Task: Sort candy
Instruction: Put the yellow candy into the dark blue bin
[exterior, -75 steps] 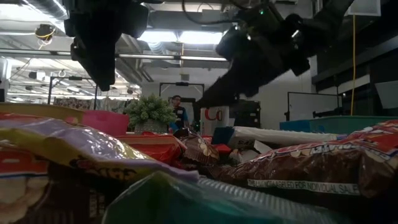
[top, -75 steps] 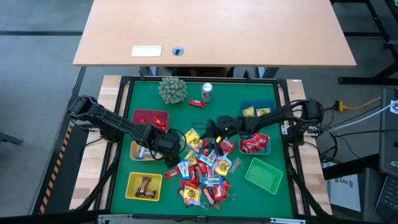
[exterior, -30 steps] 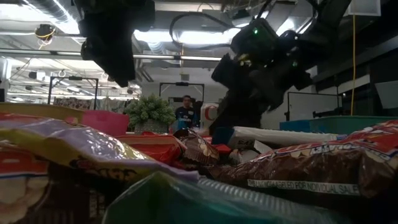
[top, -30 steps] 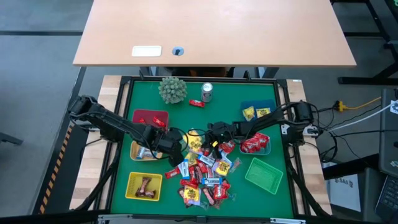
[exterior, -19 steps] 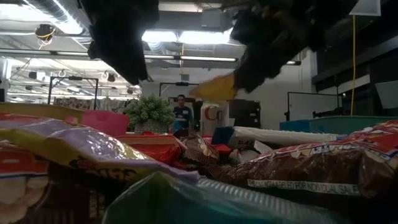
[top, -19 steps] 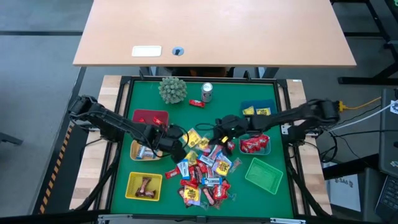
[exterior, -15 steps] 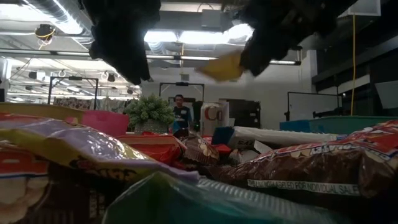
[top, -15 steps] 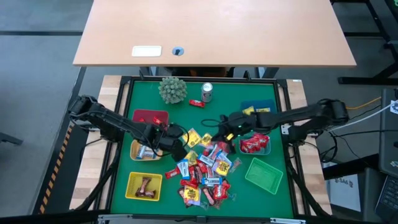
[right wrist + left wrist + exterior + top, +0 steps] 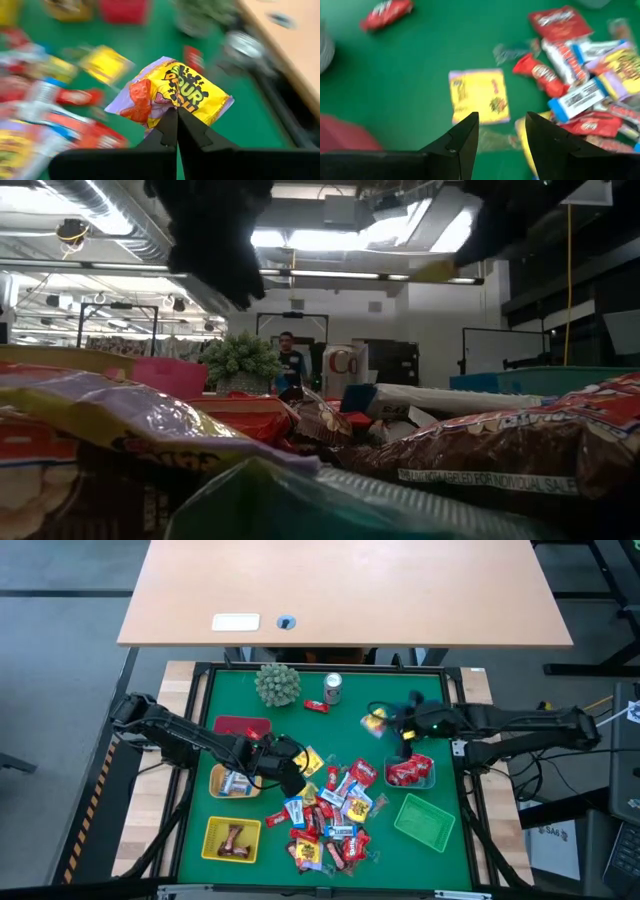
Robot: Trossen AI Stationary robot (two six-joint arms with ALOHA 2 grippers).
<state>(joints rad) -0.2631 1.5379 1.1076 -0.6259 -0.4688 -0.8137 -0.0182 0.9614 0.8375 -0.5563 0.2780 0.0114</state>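
On the green mat (image 9: 225, 840), a yellow basket (image 9: 231, 839) with brown pieces sits near the front left corner. Behind it a second yellow basket (image 9: 232, 782) holds blue-white sweets, and a red basket (image 9: 240, 728) lies along the left edge further back.

The left gripper (image 9: 501, 127) hangs over the mat just right of these baskets, at the left side of the candy pile (image 9: 330, 815). Its two dark fingers (image 9: 457, 142) stand apart with nothing between them. A flat yellow packet (image 9: 479, 96) lies on the mat just past the fingertips, with a red sweet (image 9: 540, 75) beside it.

The pile spreads over the middle of the mat toward the front edge: red, yellow, blue-white and brown wrappers, many overlapping.

Near the back edge stand a spiky green ball (image 9: 277, 685) and a silver can (image 9: 333, 688), with a single red sweet (image 9: 315, 706) between them and slightly forward.

The right gripper (image 9: 176, 116) is raised over the right half of the mat, beside the blue basket (image 9: 425, 710). Its fingers are closed tight on a yellow sour candy packet (image 9: 172, 95), pinching its lower edge so the packet stands up above the tips.

A basket of red sweets (image 9: 412, 771) lies by the right edge, and a green basket (image 9: 424, 821) sits near the front right corner.
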